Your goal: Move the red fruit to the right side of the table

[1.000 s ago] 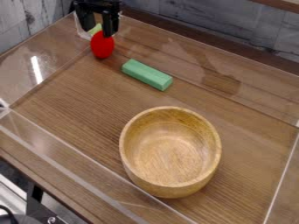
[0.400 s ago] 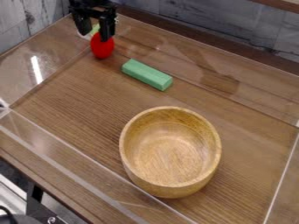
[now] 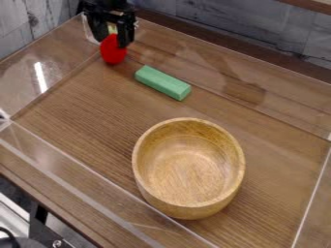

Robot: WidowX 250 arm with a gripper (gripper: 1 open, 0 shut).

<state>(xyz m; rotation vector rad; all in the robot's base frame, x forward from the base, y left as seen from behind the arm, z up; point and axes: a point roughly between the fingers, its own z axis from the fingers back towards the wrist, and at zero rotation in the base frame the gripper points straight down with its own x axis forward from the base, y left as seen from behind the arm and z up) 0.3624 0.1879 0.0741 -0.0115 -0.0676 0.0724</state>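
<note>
Where clear walls edge the wood-grain table point(image 3: 110, 116), the end effector point(image 3: 112, 35), wide-jawed, above the red fruit point(image 3: 112, 52).

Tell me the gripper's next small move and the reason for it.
I'd lower the gripper a little around the red fruit, then close: its fingers appear to be just over the fruit's top, and the fruit seems to be resting on the table. Whether they already straddle it is hard to tell.
</note>
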